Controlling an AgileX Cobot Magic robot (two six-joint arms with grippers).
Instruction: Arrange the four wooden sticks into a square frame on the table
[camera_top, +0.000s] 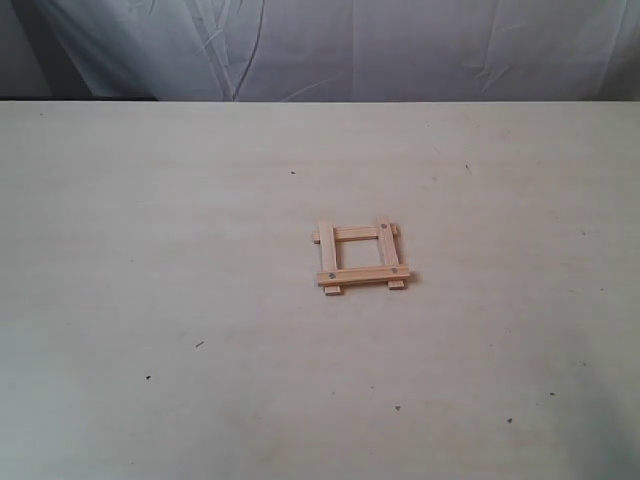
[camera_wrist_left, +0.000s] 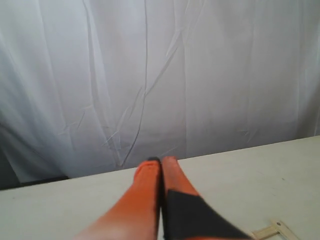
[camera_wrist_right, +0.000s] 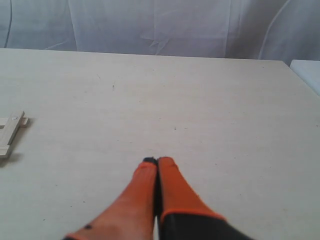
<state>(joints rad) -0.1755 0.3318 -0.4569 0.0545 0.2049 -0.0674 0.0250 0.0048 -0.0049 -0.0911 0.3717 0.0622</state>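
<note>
The four wooden sticks form a small square frame (camera_top: 360, 258) lying flat on the table (camera_top: 180, 300), a little right of centre, ends sticking out past the corners. Dark holes show near the ends of two strips. Neither gripper shows in the exterior view. A corner of the frame (camera_wrist_left: 274, 231) peeks in at the edge of the left wrist view, well apart from my left gripper (camera_wrist_left: 161, 160), whose orange fingers are pressed together with nothing between them. My right gripper (camera_wrist_right: 157, 161) is shut and empty too, with part of the frame (camera_wrist_right: 11, 132) far off to its side.
A white creased curtain (camera_top: 330, 45) hangs behind the table's far edge. A few tiny dark specks (camera_top: 199, 344) dot the tabletop. A pale object (camera_wrist_right: 307, 72) sits beyond the table's corner in the right wrist view.
</note>
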